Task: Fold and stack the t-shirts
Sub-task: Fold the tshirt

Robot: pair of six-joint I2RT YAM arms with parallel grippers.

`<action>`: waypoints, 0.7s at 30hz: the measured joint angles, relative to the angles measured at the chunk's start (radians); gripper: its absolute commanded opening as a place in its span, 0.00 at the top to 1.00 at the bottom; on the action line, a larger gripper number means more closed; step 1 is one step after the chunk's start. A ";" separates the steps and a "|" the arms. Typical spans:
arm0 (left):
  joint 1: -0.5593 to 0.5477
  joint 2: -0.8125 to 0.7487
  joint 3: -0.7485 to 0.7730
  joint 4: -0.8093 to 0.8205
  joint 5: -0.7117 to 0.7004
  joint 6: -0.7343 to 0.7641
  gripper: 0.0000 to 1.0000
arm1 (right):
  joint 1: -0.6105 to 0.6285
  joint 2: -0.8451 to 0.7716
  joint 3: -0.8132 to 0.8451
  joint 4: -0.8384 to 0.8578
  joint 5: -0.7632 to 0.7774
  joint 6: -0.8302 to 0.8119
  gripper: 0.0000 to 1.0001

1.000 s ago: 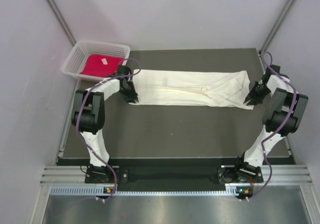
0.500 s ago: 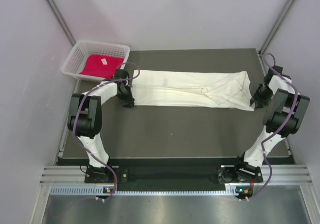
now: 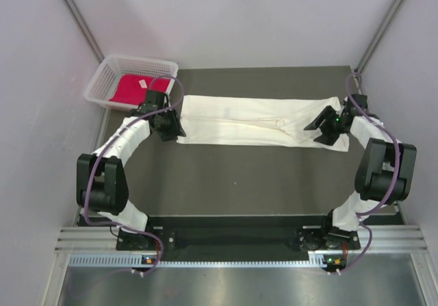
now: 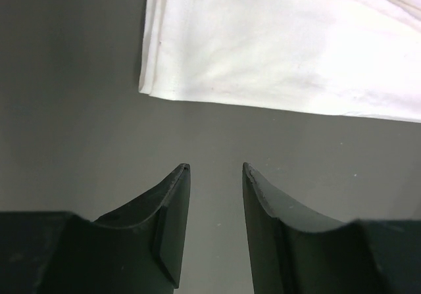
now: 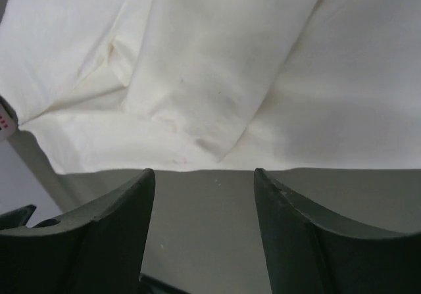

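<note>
Dark grey surface (image 3: 239, 183) carries long-folded cream-white cloth t-shirt (image 3: 260, 121); my left end effector (image 4: 214, 169), right end effector (image 5: 204, 172) apart, empty. Next, I judge: grip ends, crosswise fold.

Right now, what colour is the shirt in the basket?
The shirt is bright red-magenta; top view shows it best.

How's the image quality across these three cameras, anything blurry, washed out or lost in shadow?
Top external: even light, sharp, cream-white t-shirt bright on the dark table, faint shadows only. Left wrist: shirt hem crisp, left gripper's fingers near-black, detail lost. Right wrist: softest view, cloth pale with low contrast, right gripper's fingers blurry-edged.
</note>
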 measured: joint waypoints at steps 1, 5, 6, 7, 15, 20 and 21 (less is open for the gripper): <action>0.000 -0.006 0.000 0.001 0.006 -0.004 0.58 | 0.017 0.000 -0.027 0.020 -0.015 0.022 0.38; 0.000 -0.008 -0.015 0.001 0.031 -0.018 0.58 | 0.076 0.000 -0.097 0.118 -0.050 0.106 0.41; 0.000 -0.008 -0.022 0.000 0.035 -0.018 0.58 | 0.087 0.000 -0.103 0.140 -0.053 0.119 0.42; 0.000 -0.008 -0.030 0.000 0.039 -0.019 0.58 | 0.093 0.001 -0.105 0.157 -0.055 0.135 0.42; 0.000 -0.019 -0.056 -0.002 0.050 -0.019 0.58 | 0.095 0.002 -0.119 0.198 -0.029 0.176 0.42; 0.000 -0.022 -0.056 -0.002 0.053 -0.019 0.59 | 0.095 0.002 -0.142 0.195 -0.013 0.181 0.43; 0.000 -0.022 -0.056 -0.002 0.053 -0.019 0.59 | 0.095 0.002 -0.142 0.194 -0.011 0.180 0.43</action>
